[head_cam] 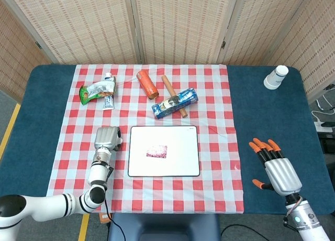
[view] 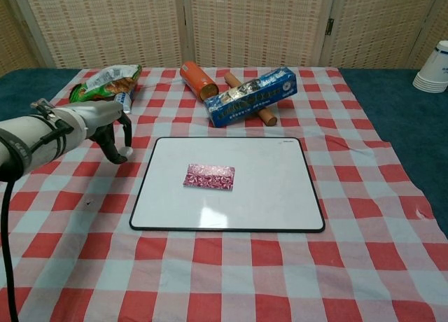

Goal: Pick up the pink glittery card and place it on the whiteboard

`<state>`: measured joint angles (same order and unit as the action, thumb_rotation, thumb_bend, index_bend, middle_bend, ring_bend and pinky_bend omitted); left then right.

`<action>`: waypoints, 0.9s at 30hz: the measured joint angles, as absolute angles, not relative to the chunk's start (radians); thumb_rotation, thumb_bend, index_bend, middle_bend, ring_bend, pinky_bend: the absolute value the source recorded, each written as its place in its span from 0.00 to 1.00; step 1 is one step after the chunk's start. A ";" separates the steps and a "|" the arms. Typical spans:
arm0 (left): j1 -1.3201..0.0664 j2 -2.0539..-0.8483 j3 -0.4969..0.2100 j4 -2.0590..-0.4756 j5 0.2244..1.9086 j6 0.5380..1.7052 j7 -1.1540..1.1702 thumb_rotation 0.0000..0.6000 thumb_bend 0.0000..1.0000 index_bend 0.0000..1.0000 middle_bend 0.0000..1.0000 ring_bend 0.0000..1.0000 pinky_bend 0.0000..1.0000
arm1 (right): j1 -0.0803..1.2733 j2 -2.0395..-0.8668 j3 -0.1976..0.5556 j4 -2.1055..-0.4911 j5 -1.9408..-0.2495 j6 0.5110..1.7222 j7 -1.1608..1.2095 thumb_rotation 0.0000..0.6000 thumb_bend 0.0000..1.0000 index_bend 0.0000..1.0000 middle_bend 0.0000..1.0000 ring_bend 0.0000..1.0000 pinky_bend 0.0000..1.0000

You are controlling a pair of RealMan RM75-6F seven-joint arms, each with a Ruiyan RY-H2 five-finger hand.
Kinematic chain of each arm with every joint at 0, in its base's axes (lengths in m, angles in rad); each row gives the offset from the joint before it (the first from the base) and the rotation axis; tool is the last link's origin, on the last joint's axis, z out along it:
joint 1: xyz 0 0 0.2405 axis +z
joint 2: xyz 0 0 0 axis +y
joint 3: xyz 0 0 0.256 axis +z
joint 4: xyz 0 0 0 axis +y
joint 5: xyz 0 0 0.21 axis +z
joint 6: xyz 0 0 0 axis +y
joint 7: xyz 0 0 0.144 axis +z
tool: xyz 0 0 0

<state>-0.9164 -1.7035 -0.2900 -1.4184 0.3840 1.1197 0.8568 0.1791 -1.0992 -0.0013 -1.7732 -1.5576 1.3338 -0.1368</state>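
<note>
Pink and glittery, one small rectangular card [head_cam: 156,151] lies flat, centred on the one black-rimmed whiteboard [head_cam: 184,165]. Left hand [head_cam: 106,138] curls empty just beside; right hand [head_cam: 274,163] spread.

glittery card [view: 209,176], glossy whiteboard [view: 273,196], cloth tablecloth [view: 364,266]

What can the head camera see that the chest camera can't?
Only the head view shows the right hand, fingers spread over the blue table, and all of the paper cups.

Only the chest view shows the left hand's fingers curling down from the side.

Both show the left hand, the whiteboard with the pink glittery card lying on it, the blue box and the snack bag.
</note>
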 measured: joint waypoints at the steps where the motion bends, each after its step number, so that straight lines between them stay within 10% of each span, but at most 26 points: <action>1: -0.920 -1.709 -0.288 -1.431 0.389 1.131 0.862 1.00 0.32 0.50 1.00 1.00 1.00 | 0.179 -1.099 -0.001 -1.773 -1.556 1.333 -0.137 1.00 0.05 0.00 0.01 0.00 0.00; 27: -1.096 -1.933 -0.362 -1.450 0.379 1.260 1.047 1.00 0.32 0.51 1.00 1.00 1.00 | 0.178 -1.078 -0.002 -1.767 -1.560 1.338 -0.082 1.00 0.05 0.00 0.01 0.00 0.00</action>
